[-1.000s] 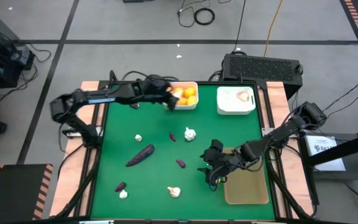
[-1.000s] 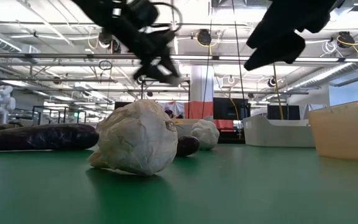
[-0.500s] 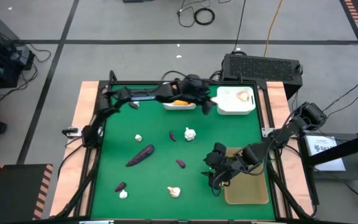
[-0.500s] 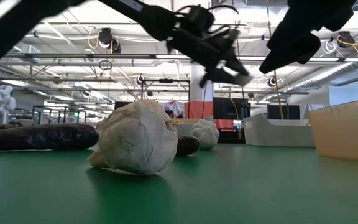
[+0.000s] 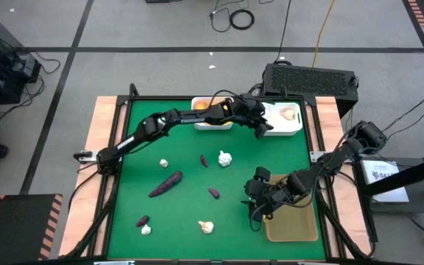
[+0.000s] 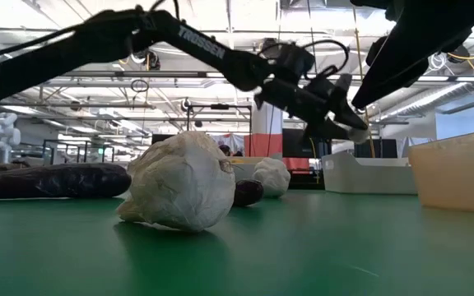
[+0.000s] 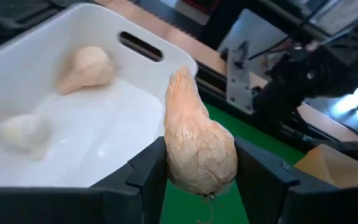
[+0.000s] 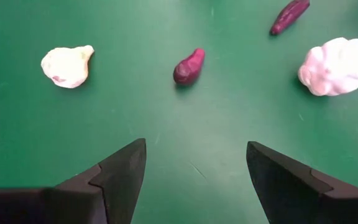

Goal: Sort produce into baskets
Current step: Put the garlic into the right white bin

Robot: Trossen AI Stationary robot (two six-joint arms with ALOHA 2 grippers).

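My left gripper (image 5: 263, 126) reaches across the far side of the table to the near left edge of the right white basket (image 5: 289, 129) and is shut on a pale garlic bulb (image 7: 197, 143). Two garlic bulbs (image 7: 89, 65) lie in that basket. The left white basket (image 5: 201, 121) holds orange fruits. My right gripper (image 5: 255, 207) hangs open over the green mat beside the tan tray (image 5: 300, 224). Below it, in the right wrist view, lie a garlic bulb (image 8: 67, 65) and a small purple piece (image 8: 188, 65). A long purple piece (image 5: 166, 184) lies on the mat. My left gripper pinches the garlic bulb by the two sides of its fat lower part (image 7: 174, 163) between its two fingers. The bulb's pointed tip (image 7: 180, 78) sticks out forward past the fingers toward the basket. The bulb is lifted clear, over the basket's edge.
More garlic bulbs (image 5: 225, 157) and purple pieces (image 5: 214, 193) are scattered over the green mat. A black box with a grille (image 5: 311, 77) stands behind the baskets. Wooden strips (image 5: 100, 147) edge the table on both sides.
My left gripper has swung from over the left basket with the orange fruits toward the table's right edge and sunk a little, carrying the garlic bulb to the right white basket. The arm has stretched out far.
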